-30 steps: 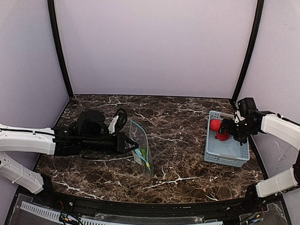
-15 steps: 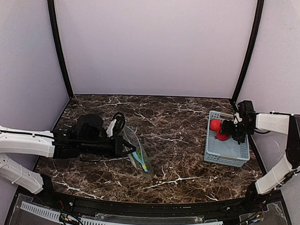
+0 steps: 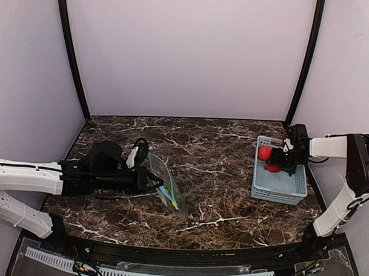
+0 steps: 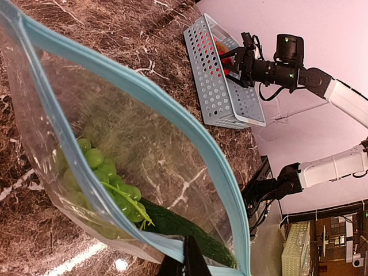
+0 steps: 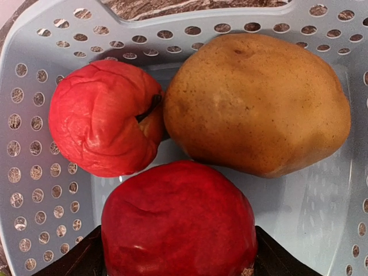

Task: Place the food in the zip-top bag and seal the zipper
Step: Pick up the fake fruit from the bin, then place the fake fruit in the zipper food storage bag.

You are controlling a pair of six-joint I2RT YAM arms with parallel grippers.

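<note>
Left fingers (image 4: 190,257) pinch the zip-top bag (image 4: 150,137) (grapes (image 4: 109,179) inside).

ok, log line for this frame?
left gripper: shut on zip-top bag rim, mouth open | in bag: green grape bunch | right gripper: open, straddling red fruit in light-blue basket | zipper: unsealed

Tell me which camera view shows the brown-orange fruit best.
The right wrist view. The brown-orange fruit fills the upper right of that picture, lying in the light-blue basket beside a red fruit. In the top external view the right end effector covers it; the left wrist view shows the basket far off, the fruit indistinct.
</note>
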